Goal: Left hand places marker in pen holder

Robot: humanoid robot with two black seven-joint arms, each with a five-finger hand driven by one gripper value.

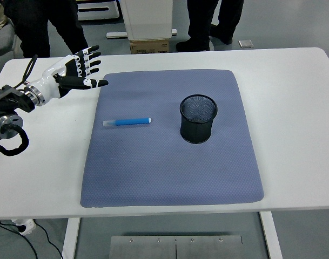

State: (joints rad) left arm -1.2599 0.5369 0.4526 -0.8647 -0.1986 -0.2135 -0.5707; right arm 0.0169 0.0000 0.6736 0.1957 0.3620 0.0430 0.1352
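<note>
A blue marker (127, 122) with a clear cap lies flat on the left half of the blue-grey mat (169, 172), pointing left to right. A black mesh pen holder (198, 118) stands upright on the mat, to the marker's right. My left hand (84, 67) hovers over the table's far left, just beyond the mat's top-left corner, fingers spread and holding nothing. It is well behind and left of the marker. The right arm does not show.
The white table (294, 97) carries only the mat. Beyond the far edge stand people's dark legs (42, 24) and a white pedestal with a cardboard box (148, 46).
</note>
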